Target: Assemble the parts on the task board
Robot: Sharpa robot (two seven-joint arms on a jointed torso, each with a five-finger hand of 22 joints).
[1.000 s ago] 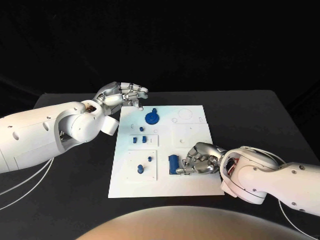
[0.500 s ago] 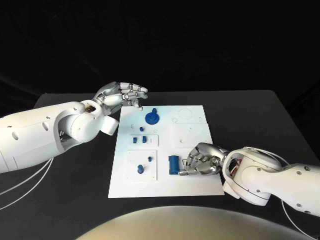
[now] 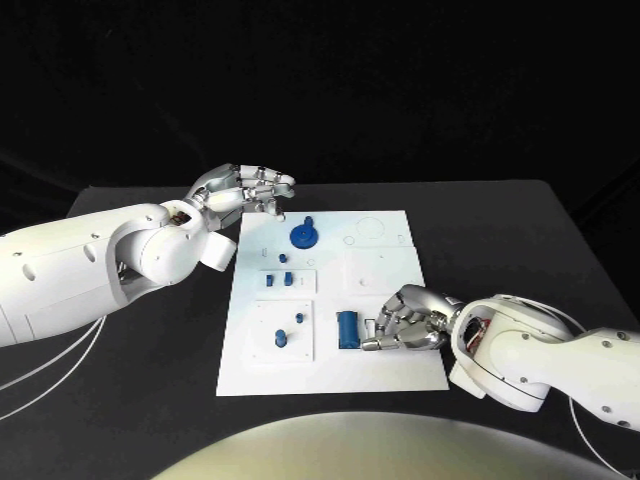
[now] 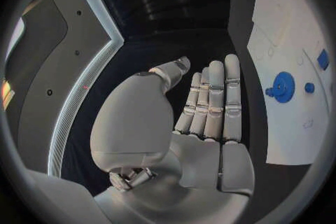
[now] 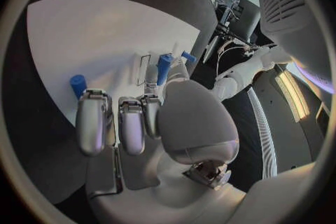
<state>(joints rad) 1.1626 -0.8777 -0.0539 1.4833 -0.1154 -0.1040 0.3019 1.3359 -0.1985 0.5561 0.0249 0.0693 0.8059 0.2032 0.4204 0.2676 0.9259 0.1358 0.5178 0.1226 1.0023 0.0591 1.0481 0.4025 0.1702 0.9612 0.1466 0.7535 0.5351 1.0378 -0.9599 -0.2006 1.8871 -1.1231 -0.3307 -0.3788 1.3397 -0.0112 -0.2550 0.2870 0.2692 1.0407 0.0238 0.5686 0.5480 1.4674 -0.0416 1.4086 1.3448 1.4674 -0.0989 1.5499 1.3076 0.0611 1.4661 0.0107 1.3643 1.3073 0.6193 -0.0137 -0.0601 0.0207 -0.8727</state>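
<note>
Desk: black; it carries the task board in the middle of the frame, head view.
Task board: white plate, long side running up and down the frame, with shallow square recesses; its lower right corner lies just beside the right arm.
Left hand: at the upper left of the board, off its corner; fingers curled loosely with nothing in them. The left wrist view shows the fingers lying side by side and straight, holding nothing.
Right hand: at the lower right part of the board, fingers bent down beside the blue cylinder; whether it touches or grips the piece I cannot tell.
Gear part: round blue piece near the board's upper middle.
Blue cylinder: lower centre of the board, just left of the right hand.
Small parts: blue pieces in the lower left recess; more sit in the recess above it.
Step in hand: likely drawing the right hand back from the blue cylinder.
How to do it well: keep the fingers clear of the cylinder's sides, keep it from rolling, and lift the hand straight away.
Containers: the recesses on the board's left column hold the small blue pieces; the right column's upper recesses look bare.
</note>
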